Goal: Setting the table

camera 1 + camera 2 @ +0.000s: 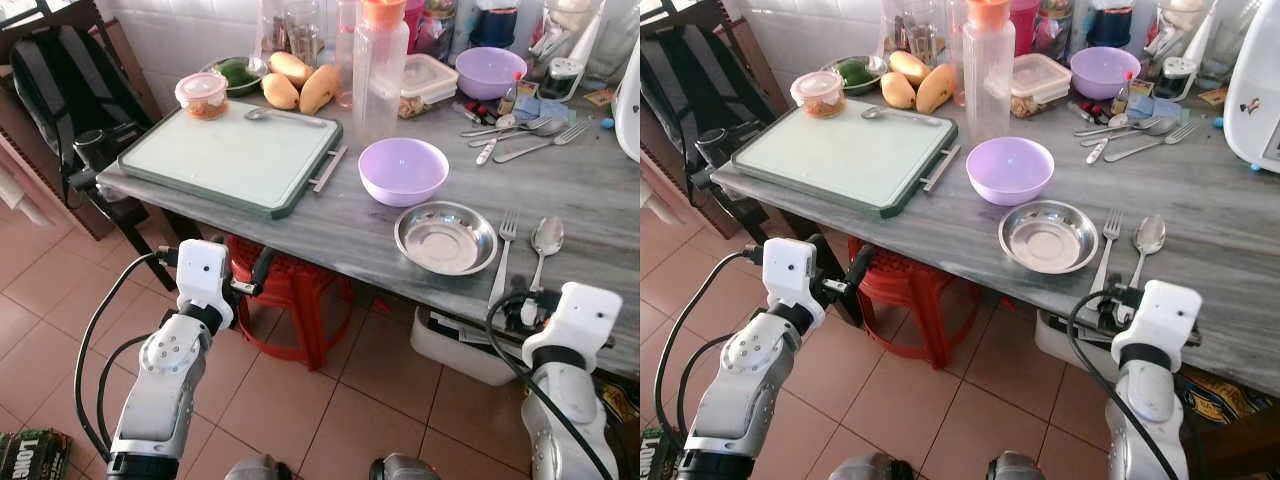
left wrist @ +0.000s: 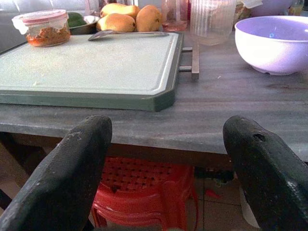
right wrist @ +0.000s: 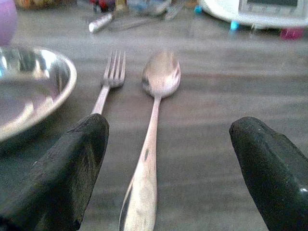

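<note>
The spoon (image 3: 153,144) lies on the grey table (image 1: 590,200) just beside the fork (image 3: 107,84), at about 3 o'clock of the steel plate (image 1: 446,237). The right gripper (image 3: 171,178) is spread wide around its handle (the view is a little blurred). The spoon seems light, stiff and slippery — take the flat handle at its middle. The left gripper (image 2: 168,173) is also wide, idle before the table edge.

1. I see the right gripper (image 3: 168,178) with its two black fingers (image 3: 62,178) spread wide, low over the grey wood-grain tabletop (image 3: 211,125).
2. Between the fingers lies a long silver metal spoon (image 3: 153,120), bowl pointing away from me.
3. Just beside it, a silver metal fork (image 3: 108,82) lies parallel.
4. A shiny round steel dish (image 3: 29,91) sits beside the fork.
5. Blurred cutlery (image 3: 130,19) lies farther back.
</note>
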`<state>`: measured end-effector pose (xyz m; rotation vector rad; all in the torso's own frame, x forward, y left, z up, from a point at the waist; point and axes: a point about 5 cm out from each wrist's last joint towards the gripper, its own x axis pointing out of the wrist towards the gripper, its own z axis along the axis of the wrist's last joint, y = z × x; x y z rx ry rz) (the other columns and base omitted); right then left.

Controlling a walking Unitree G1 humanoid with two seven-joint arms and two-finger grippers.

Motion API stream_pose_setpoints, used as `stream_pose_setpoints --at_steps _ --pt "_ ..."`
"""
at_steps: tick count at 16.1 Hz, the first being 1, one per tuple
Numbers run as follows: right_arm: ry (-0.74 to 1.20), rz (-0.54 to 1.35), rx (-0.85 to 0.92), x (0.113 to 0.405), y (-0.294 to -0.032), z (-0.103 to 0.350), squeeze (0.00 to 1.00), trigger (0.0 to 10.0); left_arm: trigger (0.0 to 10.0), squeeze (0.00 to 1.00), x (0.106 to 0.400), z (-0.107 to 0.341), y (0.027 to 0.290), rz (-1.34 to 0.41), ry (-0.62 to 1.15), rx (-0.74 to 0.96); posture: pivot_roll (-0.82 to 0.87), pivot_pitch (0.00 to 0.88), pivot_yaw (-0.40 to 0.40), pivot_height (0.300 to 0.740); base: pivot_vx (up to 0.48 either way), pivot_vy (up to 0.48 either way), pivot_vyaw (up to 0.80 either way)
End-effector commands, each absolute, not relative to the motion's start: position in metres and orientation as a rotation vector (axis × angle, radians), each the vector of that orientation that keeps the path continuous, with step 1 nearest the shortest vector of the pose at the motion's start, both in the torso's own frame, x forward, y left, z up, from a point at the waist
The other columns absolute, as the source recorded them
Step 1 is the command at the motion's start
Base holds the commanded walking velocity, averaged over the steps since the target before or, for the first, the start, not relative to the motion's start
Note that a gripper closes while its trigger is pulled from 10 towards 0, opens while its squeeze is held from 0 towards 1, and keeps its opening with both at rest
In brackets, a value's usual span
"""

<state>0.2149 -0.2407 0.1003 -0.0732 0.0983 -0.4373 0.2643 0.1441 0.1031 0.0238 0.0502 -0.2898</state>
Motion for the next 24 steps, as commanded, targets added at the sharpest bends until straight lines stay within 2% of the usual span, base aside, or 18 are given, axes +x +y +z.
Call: stream_pose_setpoints --at_steps 1,7,12,15,18,21,24 --pt "0.059 -0.425 -0.070 0.216 -0.238 0.108 0.00 10.0 10.0 0.00 0.265 0.105 0.146 -0.285 0.044 0.031 -0.02 0.028 0.082 0.740 0.000 0.000 0.00" --pt "0.070 -0.473 -0.152 0.208 -0.242 0.109 0.00 10.0 10.0 0.00 0.262 0.102 0.146 -0.280 0.048 0.029 -0.02 0.000 0.072 0.740 0.000 0.000 0.00" --pt "0.023 -0.347 -0.159 0.206 -0.220 0.111 0.00 10.0 10.0 0.00 0.262 0.095 0.145 -0.264 0.059 0.009 -0.05 0.000 0.082 0.740 0.000 0.000 0.00" --pt "-0.062 -0.242 -0.141 0.220 -0.199 0.123 0.00 10.0 10.0 0.00 0.268 0.097 0.144 -0.218 0.052 -0.028 -0.05 0.000 0.071 0.740 0.000 0.000 0.00" --pt "-0.089 -0.239 -0.097 0.235 -0.196 0.127 0.00 10.0 10.0 0.00 0.287 0.108 0.144 -0.189 -0.001 -0.029 -0.05 0.000 0.063 0.740 0.000 0.000 0.00" --pt "-0.094 -0.238 -0.092 0.241 -0.198 0.127 0.00 10.0 10.0 0.00 0.288 0.108 0.142 -0.191 -0.010 -0.026 -0.05 0.000 0.055 0.716 -0.166 0.000 0.00" --pt "-0.094 -0.234 -0.093 0.243 -0.198 0.127 0.00 10.0 10.0 0.00 0.287 0.106 0.140 -0.183 -0.005 -0.036 -0.05 0.000 0.050 0.716 -0.292 0.000 0.00"
